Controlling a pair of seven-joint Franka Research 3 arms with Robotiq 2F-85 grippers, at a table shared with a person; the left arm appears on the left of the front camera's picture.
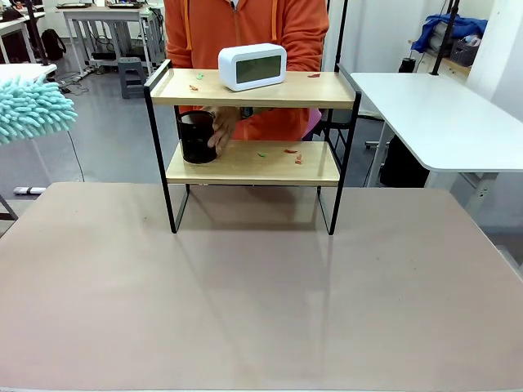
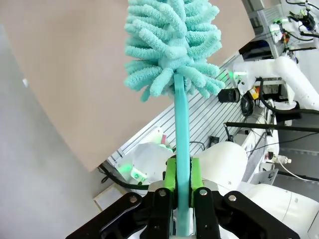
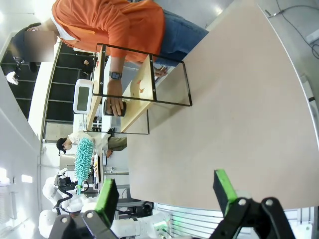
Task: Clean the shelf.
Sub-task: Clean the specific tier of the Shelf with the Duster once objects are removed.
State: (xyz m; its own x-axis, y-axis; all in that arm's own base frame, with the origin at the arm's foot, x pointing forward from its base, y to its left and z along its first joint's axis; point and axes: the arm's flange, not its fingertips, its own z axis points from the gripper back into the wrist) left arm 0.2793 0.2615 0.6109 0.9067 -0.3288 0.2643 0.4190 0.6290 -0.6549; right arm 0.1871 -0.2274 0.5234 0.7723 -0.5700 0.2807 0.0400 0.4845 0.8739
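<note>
Front view: one shelf (image 1: pixel 237 165), two light wooden boards in a thin black frame, stands at the far middle of the surface (image 1: pixel 261 302). One white clock (image 1: pixel 252 66) sits on the top board. One black cup (image 1: pixel 197 137), held by the person's hand (image 1: pixel 222 129), sits on the lower board. Small red and green scraps dot both boards. The left gripper (image 2: pixel 183 170) is clenched on one teal duster (image 2: pixel 172 45), and the right gripper (image 3: pixel 166 191) gapes, released.

A clock (image 1: pixel 252 66) atop the shelf (image 1: pixel 245 166) — a cup (image 1: pixel 196 137) on its lower board.
</note>
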